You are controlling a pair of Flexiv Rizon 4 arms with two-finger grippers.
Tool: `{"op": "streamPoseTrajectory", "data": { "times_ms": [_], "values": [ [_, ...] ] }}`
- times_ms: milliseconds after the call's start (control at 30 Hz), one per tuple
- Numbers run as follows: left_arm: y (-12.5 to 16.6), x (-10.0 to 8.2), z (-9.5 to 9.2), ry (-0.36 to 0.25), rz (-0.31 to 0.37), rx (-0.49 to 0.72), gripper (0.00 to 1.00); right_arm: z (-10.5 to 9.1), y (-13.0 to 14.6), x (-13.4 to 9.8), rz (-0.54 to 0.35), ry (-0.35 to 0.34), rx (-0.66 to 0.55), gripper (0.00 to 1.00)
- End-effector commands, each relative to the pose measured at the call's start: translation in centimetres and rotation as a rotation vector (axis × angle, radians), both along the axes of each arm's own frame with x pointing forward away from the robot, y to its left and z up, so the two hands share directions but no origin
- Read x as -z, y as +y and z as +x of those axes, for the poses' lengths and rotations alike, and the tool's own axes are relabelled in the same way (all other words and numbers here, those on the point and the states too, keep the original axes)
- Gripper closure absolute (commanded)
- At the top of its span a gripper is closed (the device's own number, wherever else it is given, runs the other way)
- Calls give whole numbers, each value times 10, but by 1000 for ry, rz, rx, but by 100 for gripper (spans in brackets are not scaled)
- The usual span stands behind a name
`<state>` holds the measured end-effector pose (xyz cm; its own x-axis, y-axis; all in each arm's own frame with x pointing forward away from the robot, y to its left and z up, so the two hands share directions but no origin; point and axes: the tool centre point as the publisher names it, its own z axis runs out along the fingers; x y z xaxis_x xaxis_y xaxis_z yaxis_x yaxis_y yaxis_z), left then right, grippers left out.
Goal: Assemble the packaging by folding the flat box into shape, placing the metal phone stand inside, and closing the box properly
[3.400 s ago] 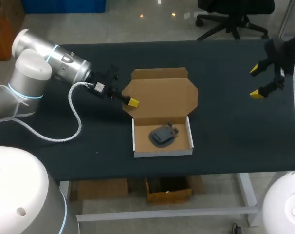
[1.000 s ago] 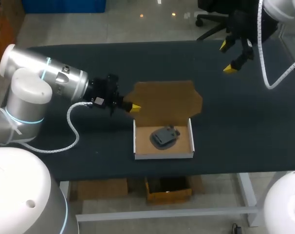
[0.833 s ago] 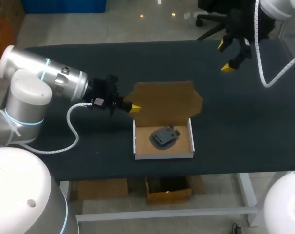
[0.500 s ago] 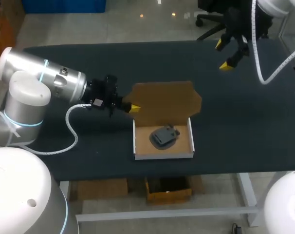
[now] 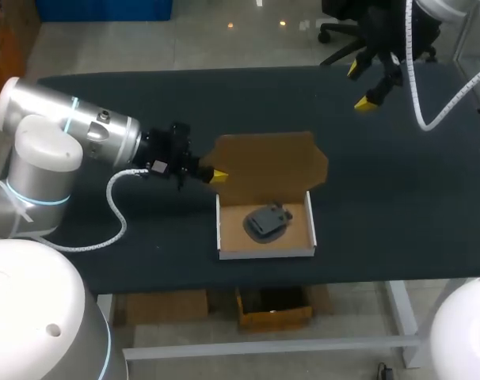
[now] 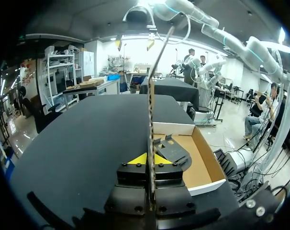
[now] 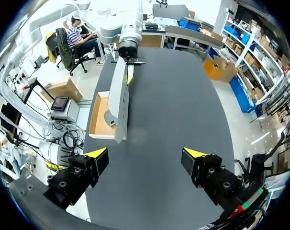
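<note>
Left gripper: my fingers clamp the box lid edge, lid upright
Phone stand: inside the box tray
Right gripper: fingers apart, well away from the lid

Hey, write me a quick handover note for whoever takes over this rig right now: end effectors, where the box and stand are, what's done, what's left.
Left end effector: shut on the side edge of the lid, holding it roughly upright.
Right end effector: open, empty, above the far right of the table.
Done: box folded; phone stand lies inside.
Left: fold the lid down and close it.
</note>
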<state>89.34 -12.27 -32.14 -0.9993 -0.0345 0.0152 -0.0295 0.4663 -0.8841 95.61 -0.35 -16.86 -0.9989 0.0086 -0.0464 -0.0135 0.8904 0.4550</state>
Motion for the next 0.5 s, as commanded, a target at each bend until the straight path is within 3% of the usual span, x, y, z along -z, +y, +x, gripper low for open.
{"op": "streamPoseTrajectory", "data": {
  "times_ms": [33, 500],
  "values": [
    [0, 1, 0, -1, -2, 0, 100, 3, 6, -4, -19, 33, -10, 0],
    [0, 1, 0, -1, -2, 0, 100, 19, 20, 7, -66, 105, 23, 0]
  ]
}}
